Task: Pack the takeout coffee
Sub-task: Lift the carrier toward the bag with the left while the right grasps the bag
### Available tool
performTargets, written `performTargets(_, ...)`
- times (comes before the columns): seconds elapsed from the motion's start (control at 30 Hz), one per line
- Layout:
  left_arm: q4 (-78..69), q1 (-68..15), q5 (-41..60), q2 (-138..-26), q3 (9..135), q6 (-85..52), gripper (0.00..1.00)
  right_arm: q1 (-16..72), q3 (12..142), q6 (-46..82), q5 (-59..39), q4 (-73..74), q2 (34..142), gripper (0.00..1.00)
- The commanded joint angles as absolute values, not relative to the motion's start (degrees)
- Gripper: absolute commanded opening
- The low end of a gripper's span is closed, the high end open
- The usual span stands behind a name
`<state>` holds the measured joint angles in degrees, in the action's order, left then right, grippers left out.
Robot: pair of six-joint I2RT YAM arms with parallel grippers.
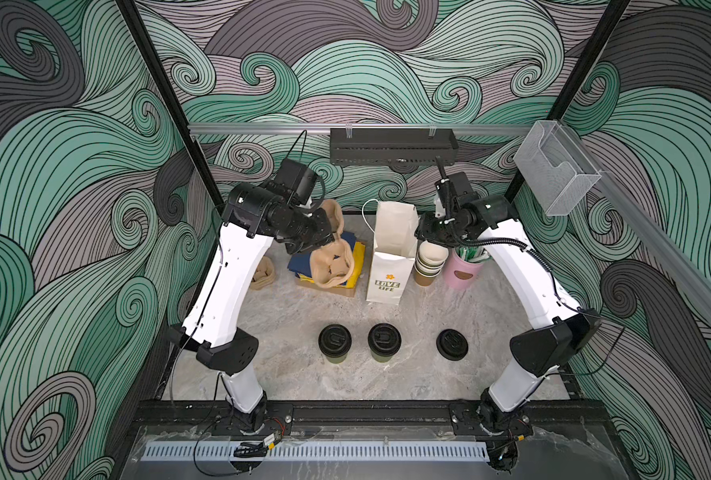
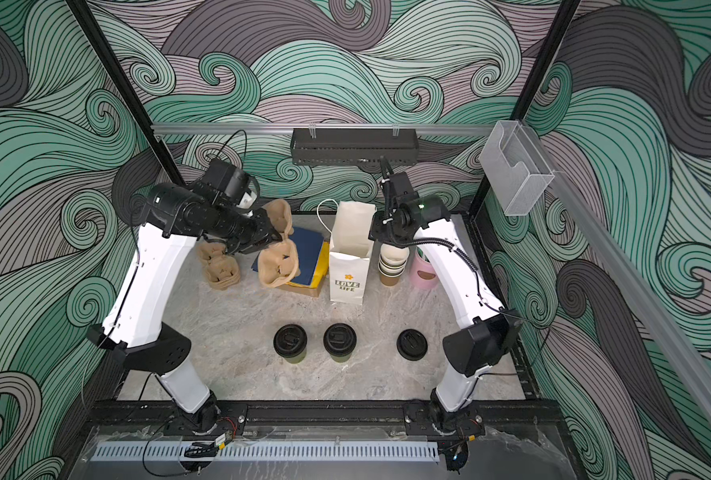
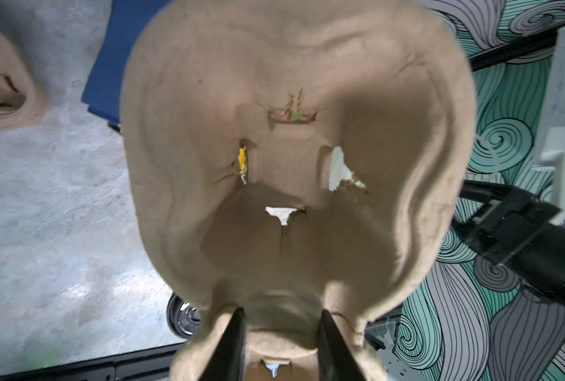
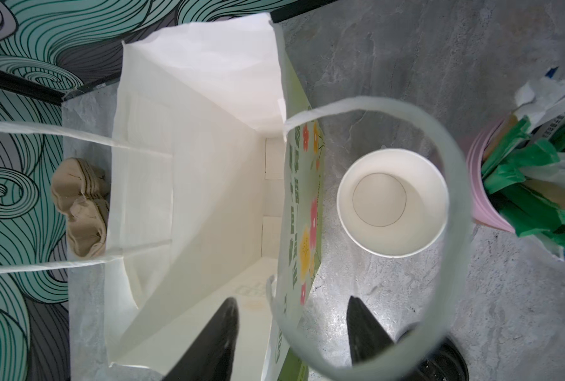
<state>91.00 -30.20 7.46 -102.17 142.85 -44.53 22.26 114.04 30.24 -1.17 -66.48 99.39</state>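
- Left gripper point(image 3: 281, 311): you see it clamped on the rim of a pulp cup carrier point(image 1: 331, 266), which is tilted over blue sheets point(image 2: 308, 249).
- Right gripper point(image 4: 291, 299): jaws apart, straddling one wall of the upright, open-mouthed white paper bag point(image 4: 192, 165).
- Pink cup point(image 1: 464, 272): holds green packets point(image 4: 535, 198). A stack of lidless cups point(image 1: 428, 262) stands just beside the bag.
- Surface: grey marbled table point(image 1: 387, 386), enclosed by wave-patterned walls point(image 1: 75, 187).
- Left coffee cup point(image 1: 334, 341) and right coffee cup point(image 1: 384, 340): olive sides, black sip lids. They stand upright side by side near the table's front, well apart from both grippers.
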Motion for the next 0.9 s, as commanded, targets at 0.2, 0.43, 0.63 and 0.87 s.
performTargets(0.2, 86.98, -36.92, 6.42, -108.50, 149.03, -45.78, 0.11, 22.83, 116.38, 29.55, -1.51, -66.77, 102.84, 0.37)
performTargets(0.43, 84.13, -39.24, 6.44, -109.20, 148.28, -46.85, 0.11, 23.56, 115.42, 29.16, -1.44, -66.57, 103.05, 0.21)
performTargets(0.63, 81.05, -39.59, 6.20, -108.96, 147.56, -46.93, 0.11, 24.82, 116.10, 29.07, -3.38, -66.62, 103.42, 0.07)
performTargets(0.87, 77.32, -40.52, 7.90, -110.13, 147.39, -47.84, 0.10, 25.75, 116.15, 28.39, -6.25, -65.94, 102.51, 0.02)
